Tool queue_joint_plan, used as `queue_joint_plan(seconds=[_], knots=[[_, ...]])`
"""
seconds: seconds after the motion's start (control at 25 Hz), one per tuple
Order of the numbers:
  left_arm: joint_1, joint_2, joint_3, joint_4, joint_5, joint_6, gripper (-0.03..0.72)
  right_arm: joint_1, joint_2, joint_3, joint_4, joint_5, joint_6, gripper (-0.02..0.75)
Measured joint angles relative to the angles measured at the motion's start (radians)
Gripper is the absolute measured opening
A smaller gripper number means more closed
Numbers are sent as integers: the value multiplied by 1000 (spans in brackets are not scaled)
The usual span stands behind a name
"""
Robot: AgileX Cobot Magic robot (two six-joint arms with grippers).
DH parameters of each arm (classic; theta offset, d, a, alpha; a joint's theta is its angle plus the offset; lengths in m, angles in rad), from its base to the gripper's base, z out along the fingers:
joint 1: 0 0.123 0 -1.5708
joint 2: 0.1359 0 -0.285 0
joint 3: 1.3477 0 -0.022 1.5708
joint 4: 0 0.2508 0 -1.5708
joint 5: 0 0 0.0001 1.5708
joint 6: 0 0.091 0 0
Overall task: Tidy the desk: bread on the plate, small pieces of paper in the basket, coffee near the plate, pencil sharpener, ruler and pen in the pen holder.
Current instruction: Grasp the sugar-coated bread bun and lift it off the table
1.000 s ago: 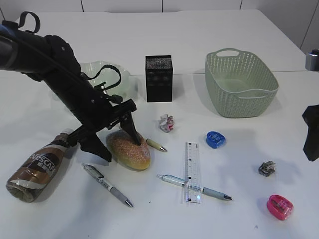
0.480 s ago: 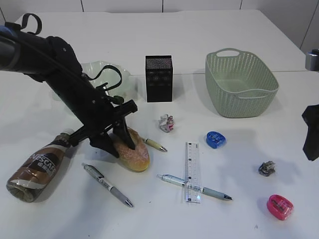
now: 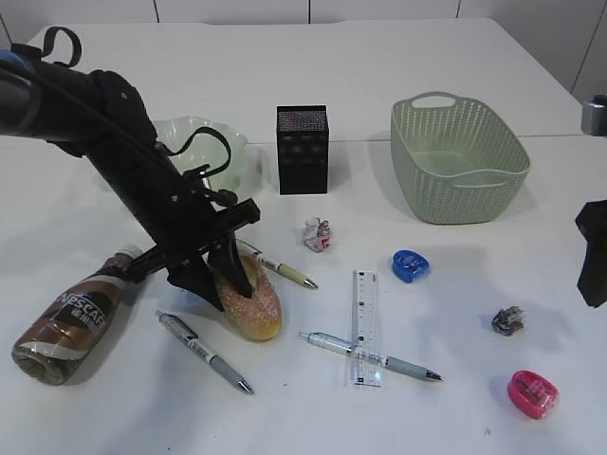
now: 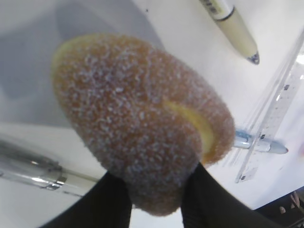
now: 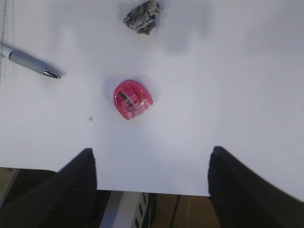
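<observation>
Two fingers of the left gripper (image 3: 228, 277) are pinched on the bread (image 3: 250, 296) across its width, its long axis running near-far on the desk (image 3: 455, 408). The plate (image 3: 232, 156) lies farther back, slightly left. The right gripper (image 5: 152, 183) is spread, empty, far right.

1 bread (image 3: 251, 296), 1 plate (image 3: 237, 156), 1 basket (image 3: 458, 161), 1 pen holder (image 3: 303, 149), 1 coffee btl (image 3: 68, 320), 3 pens (image 3: 203, 352), 1 ruler (image 3: 364, 325), 2 sharpeners (image 3: 411, 266), 2 paper balls (image 3: 317, 234).
</observation>
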Motion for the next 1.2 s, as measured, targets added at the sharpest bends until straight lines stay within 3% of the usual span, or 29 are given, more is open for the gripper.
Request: queue_joint_plan(seconds=[0.6, 1.2], knots=[[0, 19, -166, 48, 127, 6, 181, 0, 0, 0, 0, 2, 0, 567], [0, -49, -199, -5, 138, 6, 181, 0, 0, 0, 0, 2, 0, 567]])
